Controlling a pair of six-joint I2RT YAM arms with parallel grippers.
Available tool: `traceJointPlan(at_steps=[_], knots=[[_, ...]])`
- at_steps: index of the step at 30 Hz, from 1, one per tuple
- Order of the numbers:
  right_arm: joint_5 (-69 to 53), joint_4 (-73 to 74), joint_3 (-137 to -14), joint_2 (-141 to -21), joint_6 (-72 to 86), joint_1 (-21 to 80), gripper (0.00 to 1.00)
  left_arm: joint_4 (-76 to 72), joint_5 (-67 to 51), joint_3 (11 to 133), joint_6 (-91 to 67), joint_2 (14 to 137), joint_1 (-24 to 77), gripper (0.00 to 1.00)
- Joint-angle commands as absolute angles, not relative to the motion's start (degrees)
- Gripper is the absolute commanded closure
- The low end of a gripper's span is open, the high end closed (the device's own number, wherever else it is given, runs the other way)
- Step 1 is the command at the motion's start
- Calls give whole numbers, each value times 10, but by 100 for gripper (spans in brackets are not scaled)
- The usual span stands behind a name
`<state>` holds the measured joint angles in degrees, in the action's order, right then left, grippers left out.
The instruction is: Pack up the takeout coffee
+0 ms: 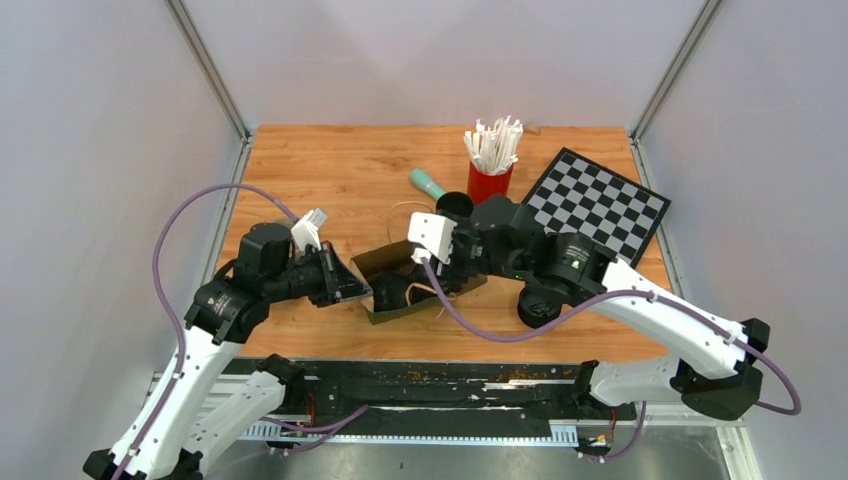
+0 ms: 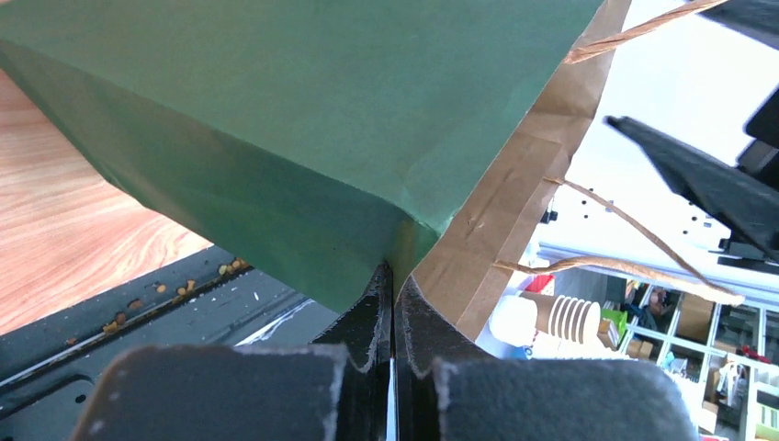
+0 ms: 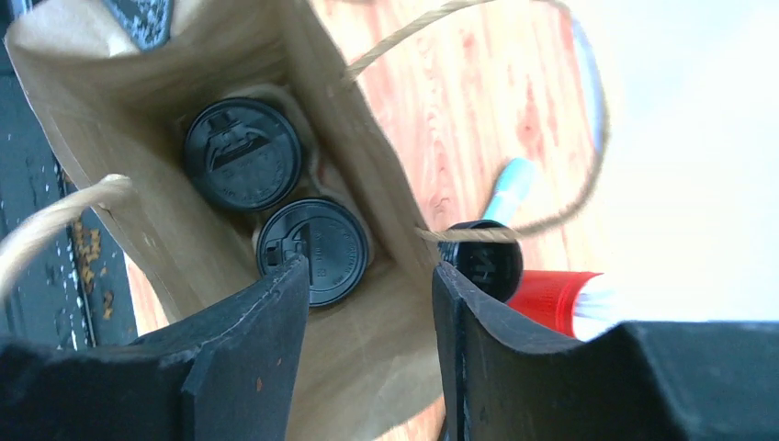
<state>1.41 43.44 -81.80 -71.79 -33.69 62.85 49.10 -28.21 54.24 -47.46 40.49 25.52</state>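
Observation:
A paper bag point(image 1: 395, 275), green outside and brown inside, stands with its mouth open upward on the wooden table point(image 1: 330, 170). My left gripper point(image 1: 352, 287) is shut on the bag's edge point(image 2: 413, 230). In the right wrist view, two coffee cups with black lids point(image 3: 242, 153) point(image 3: 314, 248) stand side by side in the bag point(image 3: 110, 83). My right gripper point(image 3: 367, 294) is open and empty at the bag's mouth, its jaws over the bag's opening. An open black container point(image 3: 482, 262) stands outside the bag, also in the top view point(image 1: 455, 204).
A red cup of white wrapped straws point(image 1: 491, 160) stands at the back. A teal object point(image 1: 428, 183) lies beside the loose container. A checkerboard point(image 1: 595, 203) lies at the right. A black round thing point(image 1: 540, 305) sits under the right arm. A black rail point(image 1: 420, 375) runs along the table's front edge.

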Motion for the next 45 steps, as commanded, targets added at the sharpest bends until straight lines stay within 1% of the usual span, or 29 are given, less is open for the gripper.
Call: traceJointPlan(at_steps=[1, 10, 15, 20, 24, 28, 33, 42, 45], knots=[[9, 371, -842, -677, -293, 618, 48, 516, -275, 585, -473, 424, 257, 100], [44, 333, -847, -649, -279, 612, 48, 554, -253, 606, -482, 450, 257, 100], [104, 293, -838, -629, -285, 610, 48, 585, -228, 635, -479, 468, 257, 100], [142, 269, -822, -614, -271, 601, 44, 611, -207, 651, -467, 487, 257, 97], [156, 283, -822, -620, -241, 589, 43, 619, -187, 660, -469, 495, 257, 96], [147, 280, -812, -617, -226, 585, 42, 633, -172, 671, -464, 509, 257, 91], [194, 297, -816, -630, -179, 569, 41, 670, -133, 708, -442, 531, 257, 83], [214, 295, -800, -622, -159, 559, 40, 686, -113, 739, -429, 548, 257, 77], [261, 302, -793, -625, -126, 549, 40, 693, -109, 754, -417, 558, 257, 71]])
